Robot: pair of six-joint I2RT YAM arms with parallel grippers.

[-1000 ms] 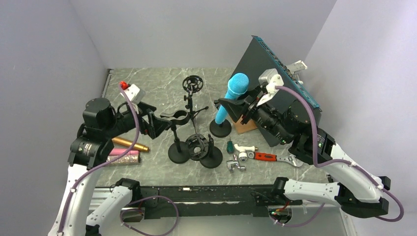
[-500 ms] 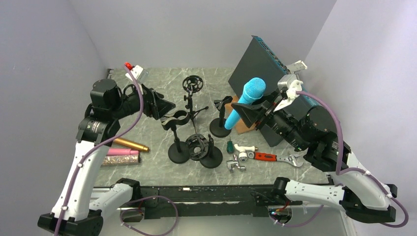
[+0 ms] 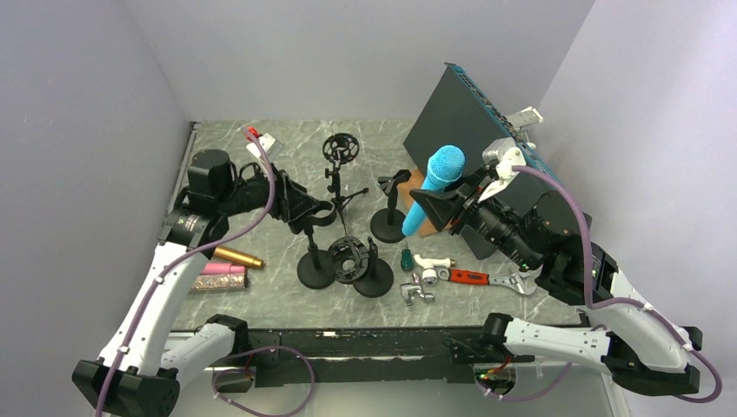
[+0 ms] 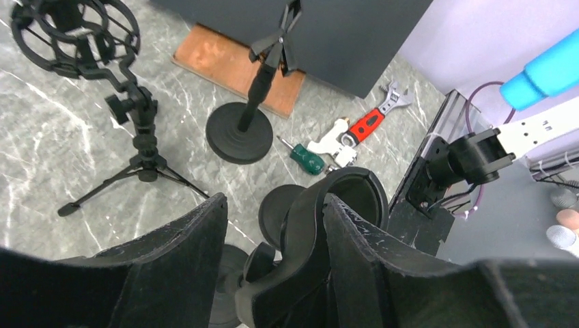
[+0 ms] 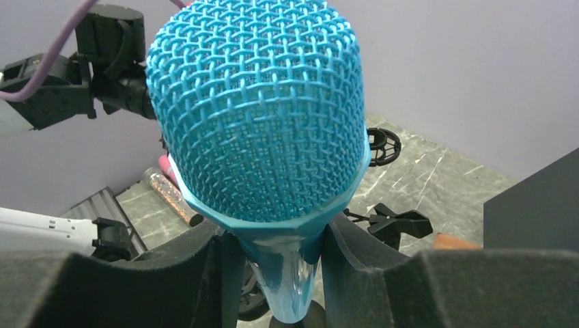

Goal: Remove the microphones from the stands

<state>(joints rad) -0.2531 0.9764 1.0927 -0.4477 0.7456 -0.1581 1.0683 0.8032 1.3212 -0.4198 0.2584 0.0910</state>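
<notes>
- A blue microphone is held in the air, tilted with its mesh head up and toward the dark panel. It is clear of the empty clip on the black round-base stand just to its left.
- The right gripper is clamped on the microphone's handle below the head. The right wrist view shows a padded finger pressed to each side of the handle.
- From the left wrist camera, the same stand is upright with nothing in its clip, its base beside a wooden block at the foot of the panel.
- The left gripper sits at the clip of a second round-base stand. Its jaws are parted, and the clip lies against one finger with a gap on the other side.
- A shock mount on a tripod is near the back of the grey marble table, and another shock mount is near the front.
- A green-handled screwdriver, a white and chrome fitting and a red-handled wrench lie right of centre.
- A gold tube and a pink glitter tube lie at the left.
</notes>
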